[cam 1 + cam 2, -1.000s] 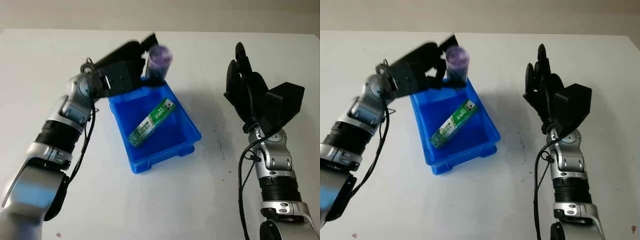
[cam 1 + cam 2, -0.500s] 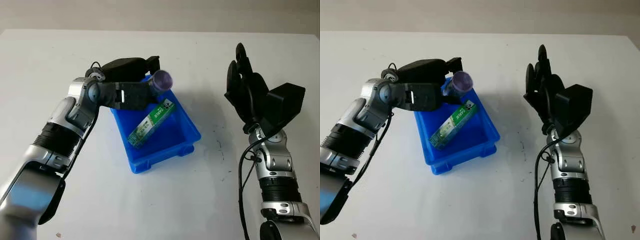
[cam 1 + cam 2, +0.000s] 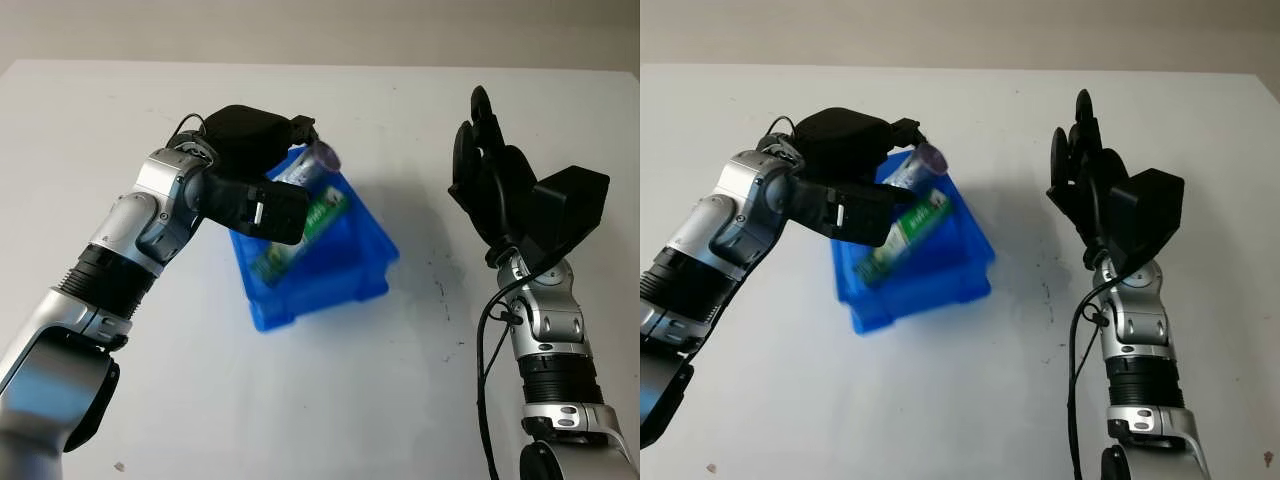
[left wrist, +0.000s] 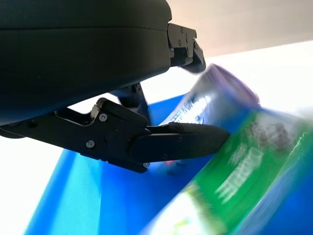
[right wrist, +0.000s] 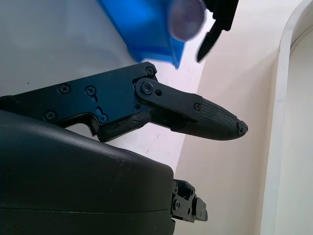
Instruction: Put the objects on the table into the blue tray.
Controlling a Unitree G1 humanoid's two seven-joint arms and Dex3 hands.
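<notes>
Both eye views look forward and down from the head, sharing the blue tray (image 3: 320,250) mid-table. Each wrist view sits close against its own black hand, and both also catch that tray

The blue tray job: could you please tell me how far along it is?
Done: the green box lies in the blue tray. In hand: the left hand is letting go of the purple-capped bottle, tilted over the tray's far end. The right hand is open, raised beside the tray. Left: dropping the bottle in.
</notes>
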